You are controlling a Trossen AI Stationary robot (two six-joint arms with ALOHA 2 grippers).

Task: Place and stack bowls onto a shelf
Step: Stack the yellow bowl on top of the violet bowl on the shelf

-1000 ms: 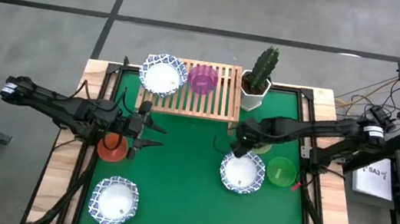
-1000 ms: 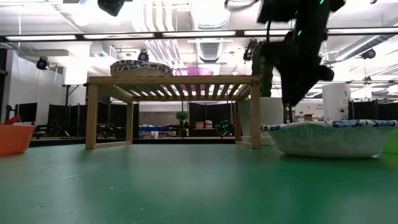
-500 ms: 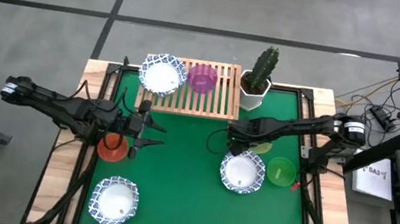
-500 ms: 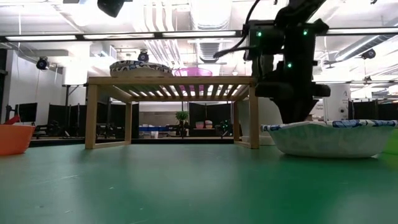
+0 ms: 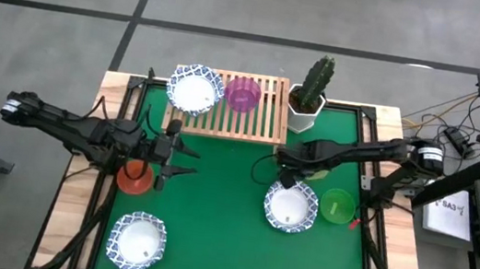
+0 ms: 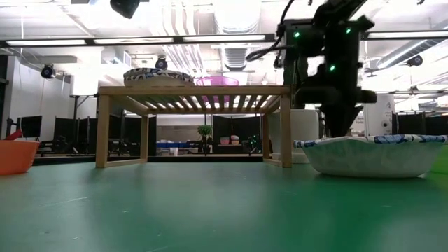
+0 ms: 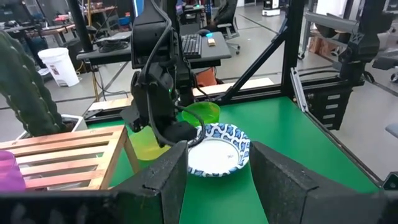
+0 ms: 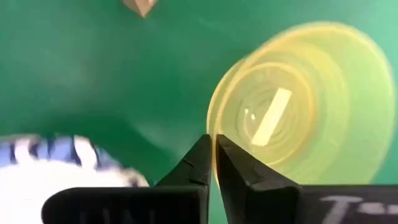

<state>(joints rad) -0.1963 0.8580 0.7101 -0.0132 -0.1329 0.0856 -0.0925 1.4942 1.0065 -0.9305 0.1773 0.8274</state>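
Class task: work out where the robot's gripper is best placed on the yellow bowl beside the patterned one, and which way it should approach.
Grip the yellow bowl by its thin rim, coming from above. It sits upright and open, so the rim is the only narrow edge. The right gripper is already at the rim section nearest the patterned bowl, fingers nearly together; probably best to stay there.

Apart from a few handwritten letters, partly cut off, on the right gripper's finger, no text, label, brand or number is legible in any view. A white sheet (image 5: 449, 210) beside the table (image 5: 219, 225) bears marks too small to make out.
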